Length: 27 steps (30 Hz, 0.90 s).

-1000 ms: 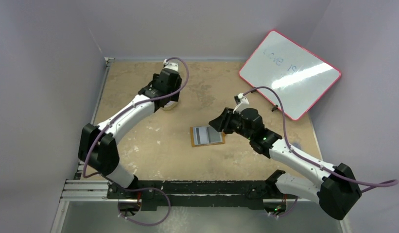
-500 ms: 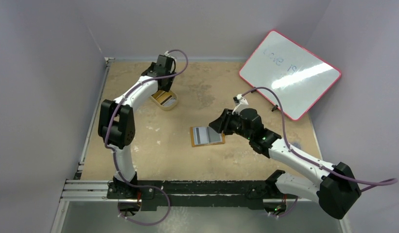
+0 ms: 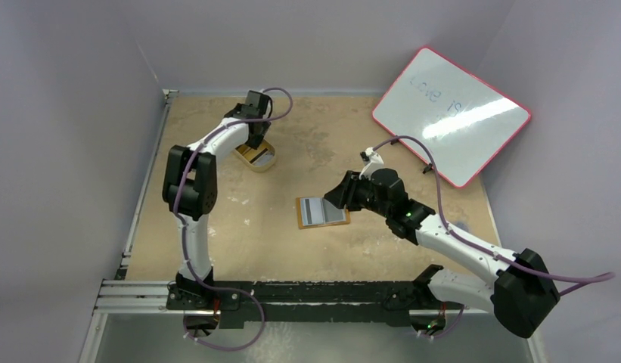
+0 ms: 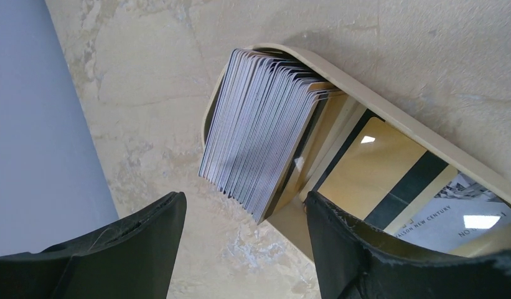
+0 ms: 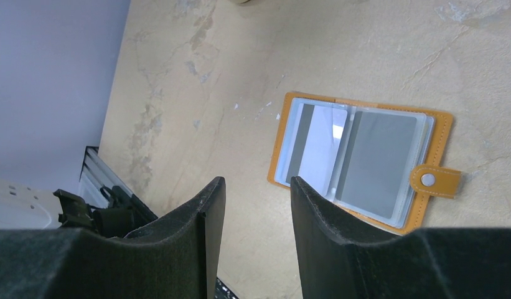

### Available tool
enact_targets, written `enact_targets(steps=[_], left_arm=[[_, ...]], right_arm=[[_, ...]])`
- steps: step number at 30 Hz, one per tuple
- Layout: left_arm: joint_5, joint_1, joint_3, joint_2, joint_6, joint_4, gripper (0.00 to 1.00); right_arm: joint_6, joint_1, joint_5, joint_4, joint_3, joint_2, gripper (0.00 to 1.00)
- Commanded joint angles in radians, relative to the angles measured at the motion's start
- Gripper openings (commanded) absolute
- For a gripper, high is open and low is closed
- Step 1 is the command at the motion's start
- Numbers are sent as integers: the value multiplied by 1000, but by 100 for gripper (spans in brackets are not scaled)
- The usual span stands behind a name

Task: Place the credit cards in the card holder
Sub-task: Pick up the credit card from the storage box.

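Top view: the open card holder (image 3: 322, 211) lies in the middle of the surface (image 3: 239, 234) with free room on every side. The cream tray (image 3: 271, 160) is at its 11 o'clock. The left arm is stretched far.

Left wrist: the left claw (image 4: 243, 249) is wide and empty above the credit cards (image 4: 259, 131), which stand in the tray.

Right wrist: the right claw (image 5: 256, 237) is parted and empty, with the card holder at 2 o'clock.

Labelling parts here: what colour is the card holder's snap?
The snap is white, on the card holder's orange tab; clearest in the right wrist view.
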Motion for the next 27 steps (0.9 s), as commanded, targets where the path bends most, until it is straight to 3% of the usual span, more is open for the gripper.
enact_targets(steps=[1,11,27], left_arm=[[-56,8,53,22,34,36,70],[-129,9,89,70,68,65,66],[-105,8,107,65,80,48,43]], right_arm=[[-19,2,4,8,48,-5,45],[-15,1,7,-1,47,-14,45],[-15,-1,0,7,47,-6,45]])
